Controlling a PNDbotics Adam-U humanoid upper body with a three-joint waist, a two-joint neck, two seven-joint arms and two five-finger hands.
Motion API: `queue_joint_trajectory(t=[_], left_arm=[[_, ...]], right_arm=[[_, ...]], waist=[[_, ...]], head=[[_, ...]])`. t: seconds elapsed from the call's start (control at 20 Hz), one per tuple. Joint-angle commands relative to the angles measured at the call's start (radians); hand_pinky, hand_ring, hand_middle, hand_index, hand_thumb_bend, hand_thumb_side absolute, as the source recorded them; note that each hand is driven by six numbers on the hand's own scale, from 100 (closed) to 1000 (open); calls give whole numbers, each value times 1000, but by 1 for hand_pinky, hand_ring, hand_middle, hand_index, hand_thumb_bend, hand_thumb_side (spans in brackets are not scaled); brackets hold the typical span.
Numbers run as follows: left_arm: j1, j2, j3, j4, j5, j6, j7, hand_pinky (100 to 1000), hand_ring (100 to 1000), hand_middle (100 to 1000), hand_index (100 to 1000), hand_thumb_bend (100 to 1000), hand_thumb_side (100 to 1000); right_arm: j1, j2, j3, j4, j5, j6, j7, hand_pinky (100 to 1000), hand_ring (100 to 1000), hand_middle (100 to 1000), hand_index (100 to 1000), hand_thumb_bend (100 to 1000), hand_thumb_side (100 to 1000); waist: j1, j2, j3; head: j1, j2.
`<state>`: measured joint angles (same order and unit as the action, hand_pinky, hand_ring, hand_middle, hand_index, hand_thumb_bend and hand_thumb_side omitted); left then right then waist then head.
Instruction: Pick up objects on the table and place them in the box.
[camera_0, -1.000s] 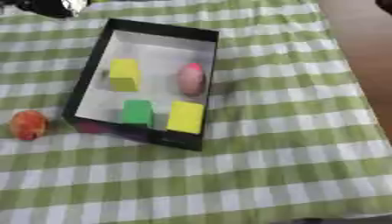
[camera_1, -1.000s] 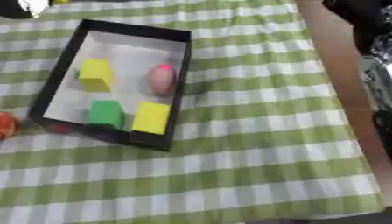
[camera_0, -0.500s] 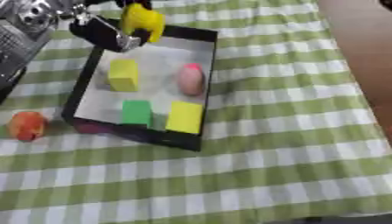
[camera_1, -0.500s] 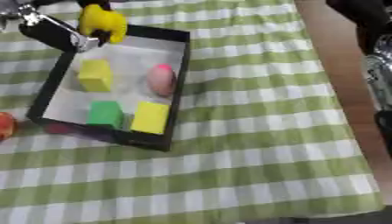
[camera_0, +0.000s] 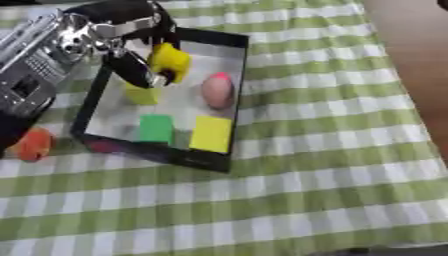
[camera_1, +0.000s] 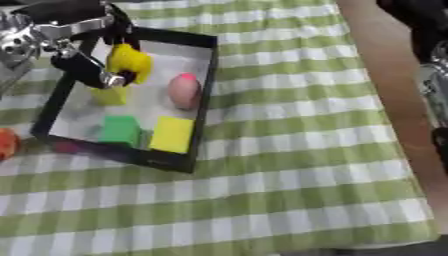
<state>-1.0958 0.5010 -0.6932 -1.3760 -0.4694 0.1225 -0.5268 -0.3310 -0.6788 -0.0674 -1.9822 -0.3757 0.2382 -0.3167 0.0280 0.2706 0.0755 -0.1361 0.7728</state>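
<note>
**One yellow piece held over the box, ready to be set down**

Four things are already seen inside the box (camera_0: 236, 75): a yellow block (camera_0: 140, 95) at about nine o'clock from the box's middle, a pink egg-shaped thing (camera_0: 217, 91) at about two o'clock, a green block (camera_0: 157, 128) at seven o'clock and a flat yellow block (camera_0: 212, 133) at five o'clock. A yellow object (camera_0: 170, 61) is pinched by the left hand (camera_0: 131, 47), whose fingers are curled round it; it is held above the box's eleven o'clock part, just over the yellow block.

The step in hand is judged to be the release into the box. It is best done with the piece carried toward the bare floor at twelve o'clock, so that it is not dropped onto the block beneath. The hand should be lowered before the fingers are released, so that a bounce over the black wall is avoided.

An orange-red object (camera_0: 33, 144) is left on the checked tablecloth (camera_0: 332, 165), just beside the box's wall at eight o'clock, with something dark pink (camera_0: 102, 146) at that wall's foot. The right arm shows at three o'clock in the right eye view, but its fingers cannot be told.
</note>
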Motion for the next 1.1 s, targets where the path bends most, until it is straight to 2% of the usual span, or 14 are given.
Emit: queue_joint_trajectory(t=[0.05,0.15,0.2,0.25,0.3,0.35,0.4,0.45,0.55,0.6,0.8,0.9,1.1], left_arm=[[-9,10,6,13,-10,-12,-11,683,625,595,670,350,100],[-4,14,6,21,-19,-20,-22,726,679,650,723,426,100],[-1,16,5,25,-24,-25,-30,773,746,722,788,514,143],[4,20,4,27,-29,-33,-41,832,808,779,841,585,236],[8,24,7,27,-37,-44,-53,868,850,846,903,696,342],[11,29,16,25,-46,-55,-66,873,857,863,920,733,378],[15,34,29,24,-54,-64,-75,880,869,879,934,814,442],[18,38,44,22,-63,-71,-77,882,870,880,936,829,451],[27,48,70,12,-78,-77,-63,865,854,861,928,817,448],[33,56,85,-1,-80,-75,-51,833,816,814,901,742,421],[64,127,167,-82,-43,-45,2,807,776,767,853,624,371],[88,174,215,-129,-14,-30,32,805,769,758,845,617,361],[176,273,315,-229,47,3,93,815,777,765,859,592,408]], right_arm=[[-10,-23,-12,-18,-4,-1,0,921,799,683,776,354,308],[-9,-22,-12,-18,-4,0,-1,922,799,684,776,352,308],[-10,-22,-13,-18,-5,0,-1,922,798,684,776,360,305],[-10,-22,-12,-18,-5,0,-1,922,798,684,775,370,301],[-12,-23,-11,-18,-6,0,0,922,798,684,775,378,297],[-13,-24,-11,-18,-7,-1,1,922,798,684,775,382,295],[-15,-25,-11,-18,-8,-2,2,922,798,684,775,390,292],[-17,-25,-11,-18,-9,-2,4,922,799,684,775,391,292],[-19,-25,-10,-18,-10,-2,6,922,799,684,776,393,291],[-19,-25,-10,-18,-10,-2,6,922,799,683,776,394,292],[-12,-29,-17,-18,-8,-4,1,920,799,682,776,399,289],[-5,-31,-23,-18,-6,-5,-6,919,799,681,776,403,289],[4,-40,-31,-18,-1,-9,-15,919,799,681,776,405,289]], waist=[[11,-32,-2],[11,-32,-2],[10,-32,-2],[10,-32,-2],[10,-32,-2],[9,-32,-2],[9,-33,-1],[10,-33,0],[9,-34,2],[9,-34,3],[6,-33,16],[4,-32,25],[3,-22,46]], head=[[2,-3],[1,-3],[0,-3],[-1,-3],[-2,-3],[-4,-3],[-4,-3],[-5,-3],[-5,-3],[-5,-3],[-15,-3],[-27,-3],[-53,-3]])
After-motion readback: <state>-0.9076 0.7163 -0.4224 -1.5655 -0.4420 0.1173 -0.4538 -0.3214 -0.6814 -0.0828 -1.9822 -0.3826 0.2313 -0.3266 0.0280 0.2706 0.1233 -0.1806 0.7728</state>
